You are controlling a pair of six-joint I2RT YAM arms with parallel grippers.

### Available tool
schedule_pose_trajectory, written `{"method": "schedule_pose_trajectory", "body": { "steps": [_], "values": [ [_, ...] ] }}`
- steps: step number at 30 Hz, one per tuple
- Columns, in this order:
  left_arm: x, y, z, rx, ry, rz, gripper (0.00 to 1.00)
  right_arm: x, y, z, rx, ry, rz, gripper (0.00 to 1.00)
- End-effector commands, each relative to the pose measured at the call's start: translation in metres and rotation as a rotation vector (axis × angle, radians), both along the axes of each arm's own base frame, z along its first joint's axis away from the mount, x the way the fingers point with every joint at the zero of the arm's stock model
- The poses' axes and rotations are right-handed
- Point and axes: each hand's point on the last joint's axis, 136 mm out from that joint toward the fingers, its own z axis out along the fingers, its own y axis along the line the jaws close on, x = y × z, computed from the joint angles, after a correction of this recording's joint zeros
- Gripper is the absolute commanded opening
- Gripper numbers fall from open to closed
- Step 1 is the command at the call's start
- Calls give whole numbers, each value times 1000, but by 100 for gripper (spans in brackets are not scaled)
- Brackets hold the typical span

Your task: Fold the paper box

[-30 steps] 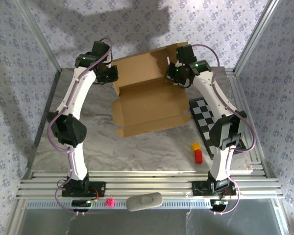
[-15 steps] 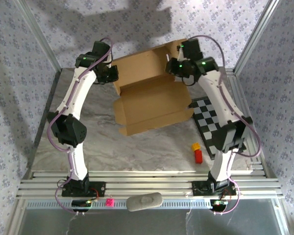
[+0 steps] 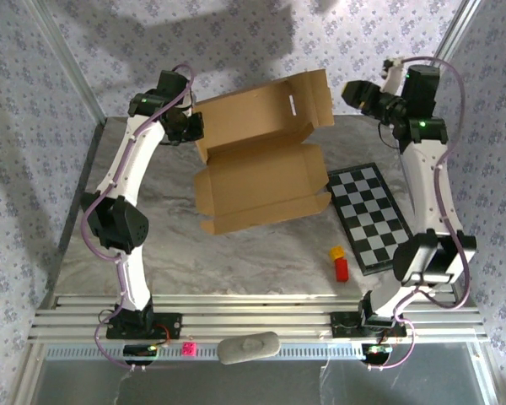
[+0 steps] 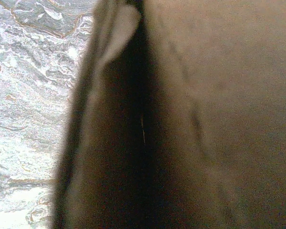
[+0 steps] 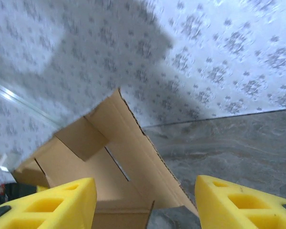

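Box [image 3: 257, 181] lay open mid-table [image 3: 236, 253], lid [image 3: 261, 114] raised at its far side. Left tool [image 3: 190, 126] was set at box's left rear corner; grip could not be told. Right tool [image 3: 357, 91] was held spread and empty, right of lid, apart. Advised: lid to be pushed down squarely, with rear corner kept braced.

A black-and-white checkered board [image 3: 369, 215] lies flat on the right side of the grey marbled surface [image 3: 236, 257]. Just beside its near-left corner sit a yellow block [image 3: 336, 252] and a red block [image 3: 341, 269] (touching, or nearly so). Past the aluminium rails [image 3: 253, 316] lie a grey oval object [image 3: 248, 348] and a small pink piece [image 3: 186, 348]
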Motion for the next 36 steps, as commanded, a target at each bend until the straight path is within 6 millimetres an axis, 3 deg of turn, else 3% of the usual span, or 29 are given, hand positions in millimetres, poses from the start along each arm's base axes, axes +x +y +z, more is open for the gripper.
{"method": "schedule_pose_trajectory", "body": {
  "steps": [1,7,15,20,24,30,36],
  "values": [
    [-2,-3,13,-26,-17,-32,0,-1,17,-9,-144,-83,132,58],
    [-4,-3,13,-28,-10,-38,0,8,30,-28,-314,-151,197,59],
    [-5,-3,15,-30,-11,-41,0,32,41,-62,-470,-80,194,59],
    [-7,-3,14,-29,-6,-42,0,40,50,-65,-496,-76,190,55],
    [-7,-3,12,-30,-2,-40,0,45,56,-73,-567,-39,149,42],
    [-7,-1,11,-25,5,-21,0,44,47,-73,-747,-9,-74,2],
    [-6,-1,11,-33,12,-6,0,22,43,-50,-1048,-56,-425,0]
  ]
}}
